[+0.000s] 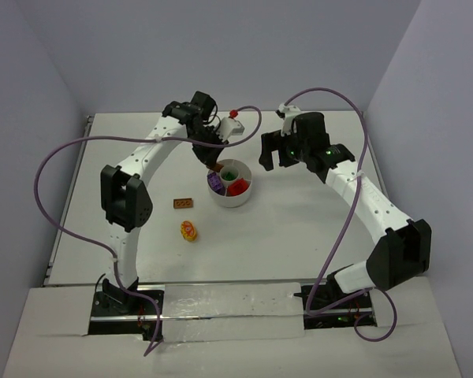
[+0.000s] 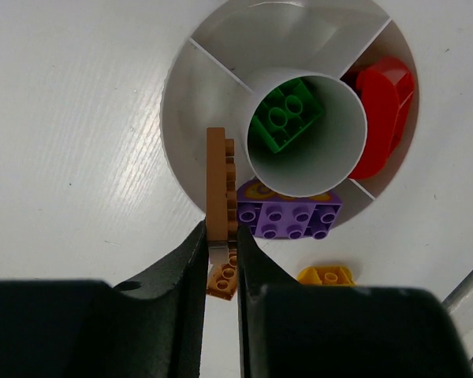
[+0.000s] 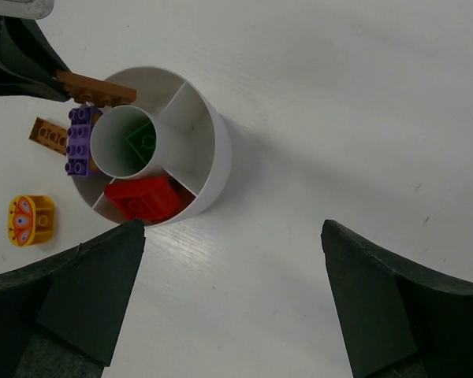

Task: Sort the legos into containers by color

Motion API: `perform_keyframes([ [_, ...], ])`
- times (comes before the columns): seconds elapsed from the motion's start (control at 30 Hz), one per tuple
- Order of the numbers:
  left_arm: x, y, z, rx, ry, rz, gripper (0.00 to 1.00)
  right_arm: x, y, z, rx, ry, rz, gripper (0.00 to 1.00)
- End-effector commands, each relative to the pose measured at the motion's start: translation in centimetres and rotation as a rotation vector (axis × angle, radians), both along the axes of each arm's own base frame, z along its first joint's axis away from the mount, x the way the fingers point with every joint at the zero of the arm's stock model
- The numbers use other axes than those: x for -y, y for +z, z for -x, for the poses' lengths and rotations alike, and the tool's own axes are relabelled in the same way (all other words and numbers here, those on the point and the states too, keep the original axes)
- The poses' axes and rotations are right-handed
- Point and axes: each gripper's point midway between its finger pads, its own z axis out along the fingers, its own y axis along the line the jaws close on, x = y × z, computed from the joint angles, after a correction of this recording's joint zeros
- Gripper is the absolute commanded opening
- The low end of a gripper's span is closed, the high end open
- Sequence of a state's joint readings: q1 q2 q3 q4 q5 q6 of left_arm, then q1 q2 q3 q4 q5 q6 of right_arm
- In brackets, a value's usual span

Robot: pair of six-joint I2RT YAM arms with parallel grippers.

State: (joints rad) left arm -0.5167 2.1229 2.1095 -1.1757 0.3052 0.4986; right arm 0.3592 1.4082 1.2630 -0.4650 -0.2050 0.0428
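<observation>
Left wrist view: the left arm's fingers (image 2: 221, 236) pinch a thin brown-orange plastic brick (image 2: 217, 177) on its edge. It hangs just inside the rim of the low white round divided dish (image 2: 181, 87), above an empty wedge. A purple brick (image 2: 288, 219) fills the neighbouring wedge. Released off-centre, the brown piece could tip in there or drop outside onto the white surface (image 2: 63, 118). The right arm's fingers (image 3: 230, 232) stand wide apart, holding nothing, beside the dish with open room around.
</observation>
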Motion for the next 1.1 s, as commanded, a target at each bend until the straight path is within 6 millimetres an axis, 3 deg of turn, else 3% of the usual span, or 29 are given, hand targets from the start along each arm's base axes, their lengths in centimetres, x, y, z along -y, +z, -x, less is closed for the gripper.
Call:
perform_keyframes([
  [0.0,1.3,1.2,-1.0,0.043,-0.007,0.032,0.31,0.2,0.2,0.0,0.006,-0.008,-0.021,1.00],
  [0.2,1.8,2.3,-2.0,0.097,0.017,0.056,0.54,0.0,0.1,0.0,-0.002,-0.001,-0.026,1.00],
  [0.27,1.9,3.5,-2.3,0.130,0.026,0.081,0.62,-0.1,0.1,0.0,-0.004,0.001,-0.032,1.00],
  [0.4,1.7,7.0,-2.6,0.189,0.050,0.152,0.65,-0.1,0.4,0.1,0.001,0.004,-0.032,1.00],
  [0.5,-1.6,10.5,-2.0,0.205,0.094,0.243,0.65,0.2,0.6,0.3,0.011,-0.001,-0.027,1.00],
  [0.53,-2.5,9.6,-1.9,0.171,0.106,0.247,0.65,0.2,0.6,0.3,0.013,-0.002,-0.026,1.00],
  [0.57,-3.6,10.1,-1.5,0.188,0.106,0.260,0.65,0.3,0.6,0.3,0.014,-0.003,-0.023,1.00],
  [0.6,-5.5,9.6,-0.4,0.195,0.110,0.237,0.64,0.4,0.6,0.4,0.016,-0.006,-0.019,1.00],
  [0.67,-8.4,6.2,2.4,0.161,0.093,0.148,0.63,0.5,0.4,0.4,0.015,-0.009,-0.014,1.00],
  [0.77,-10.4,1.4,6.8,0.093,0.014,0.072,0.61,0.6,0.0,0.4,0.006,-0.013,-0.005,1.00],
  [0.83,-11.1,-0.7,8.3,0.086,-0.011,0.059,0.61,0.8,-0.3,0.3,0.001,-0.019,0.005,1.00],
  [0.97,-11.3,-3.8,9.4,0.054,-0.047,0.057,0.60,1.0,-0.9,0.5,-0.016,-0.027,0.015,1.00],
  [1.07,-10.9,-4.8,8.6,0.030,-0.055,0.056,0.59,1.2,-1.2,0.6,-0.023,-0.035,0.029,1.00],
])
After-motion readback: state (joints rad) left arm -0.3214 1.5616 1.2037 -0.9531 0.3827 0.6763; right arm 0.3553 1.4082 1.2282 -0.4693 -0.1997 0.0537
